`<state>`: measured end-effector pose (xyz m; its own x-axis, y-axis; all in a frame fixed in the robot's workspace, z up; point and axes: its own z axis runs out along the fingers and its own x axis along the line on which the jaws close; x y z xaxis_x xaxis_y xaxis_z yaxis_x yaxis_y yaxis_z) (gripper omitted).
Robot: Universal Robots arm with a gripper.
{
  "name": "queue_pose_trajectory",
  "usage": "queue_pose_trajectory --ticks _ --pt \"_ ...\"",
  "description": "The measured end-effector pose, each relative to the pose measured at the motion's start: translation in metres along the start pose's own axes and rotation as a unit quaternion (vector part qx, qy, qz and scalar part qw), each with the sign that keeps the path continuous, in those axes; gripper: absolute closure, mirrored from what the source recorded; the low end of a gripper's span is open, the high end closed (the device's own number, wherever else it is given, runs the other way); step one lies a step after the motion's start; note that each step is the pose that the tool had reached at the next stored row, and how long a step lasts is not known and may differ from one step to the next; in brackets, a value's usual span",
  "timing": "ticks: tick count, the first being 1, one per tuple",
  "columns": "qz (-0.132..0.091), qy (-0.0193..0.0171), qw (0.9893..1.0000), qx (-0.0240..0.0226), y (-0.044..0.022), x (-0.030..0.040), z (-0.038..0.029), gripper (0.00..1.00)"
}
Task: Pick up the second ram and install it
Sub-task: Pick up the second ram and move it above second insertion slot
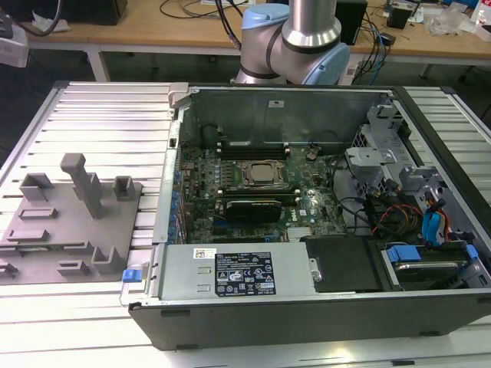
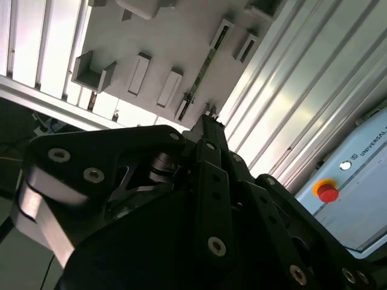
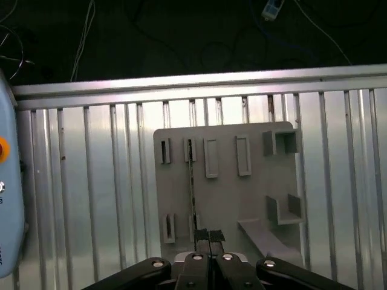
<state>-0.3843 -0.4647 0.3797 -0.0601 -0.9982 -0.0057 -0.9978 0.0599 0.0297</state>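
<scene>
The second ram [image 3: 191, 181] is a thin green stick standing on edge in a slot of the grey holder plate [image 3: 242, 199]. In the second wrist view the ram [image 2: 202, 69] shows as a narrow line on the plate [image 2: 175, 36]. My gripper [image 3: 209, 233] hangs well above the plate, in line with one end of the stick, its black fingers pressed together and holding nothing. Its tips [image 2: 210, 112] point down at that same end. The open computer case [image 1: 307, 276] shows the square CPU socket [image 1: 257, 174] with long black memory slots [image 1: 253, 146] beside it.
The holder plate [image 1: 46, 230] lies on a ribbed aluminium table at the exterior view's left of the case and carries one tall grey post and several short holders. A control box with a red button [image 2: 327, 192] rests on the table. Drive bays and cables [image 1: 414, 215] fill the case's other side.
</scene>
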Motion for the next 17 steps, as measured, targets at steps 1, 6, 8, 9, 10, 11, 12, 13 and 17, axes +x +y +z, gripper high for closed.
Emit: queue_pose_trajectory --ticks 1,6,8,9,10,11,12,13,17 --pt "-0.005 -0.0002 1.0000 -0.0001 0.0000 0.0001 0.0000 0.89" --pt "-0.023 -0.0009 0.9997 -0.0002 0.0000 0.0002 0.0001 0.89" --pt "-0.034 -0.0006 0.9994 -0.0003 0.0000 0.0001 0.0000 0.89" --pt "-0.037 -0.0008 0.9993 -0.0003 -0.0001 0.0001 0.0001 0.89" --pt "-0.039 -0.0008 0.9992 -0.0003 -0.0001 0.0001 0.0001 0.89" --pt "-0.039 -0.0018 0.9992 -0.0005 0.0000 0.0001 0.0000 0.89" --pt "-0.039 -0.0098 0.9992 -0.0005 0.0000 0.0000 0.0009 0.89" --pt "-0.039 -0.0099 0.9992 -0.0005 0.0000 0.0001 0.0020 0.89" --pt "-0.039 -0.0080 0.9992 -0.0005 -0.0002 0.0002 0.0089 0.89"
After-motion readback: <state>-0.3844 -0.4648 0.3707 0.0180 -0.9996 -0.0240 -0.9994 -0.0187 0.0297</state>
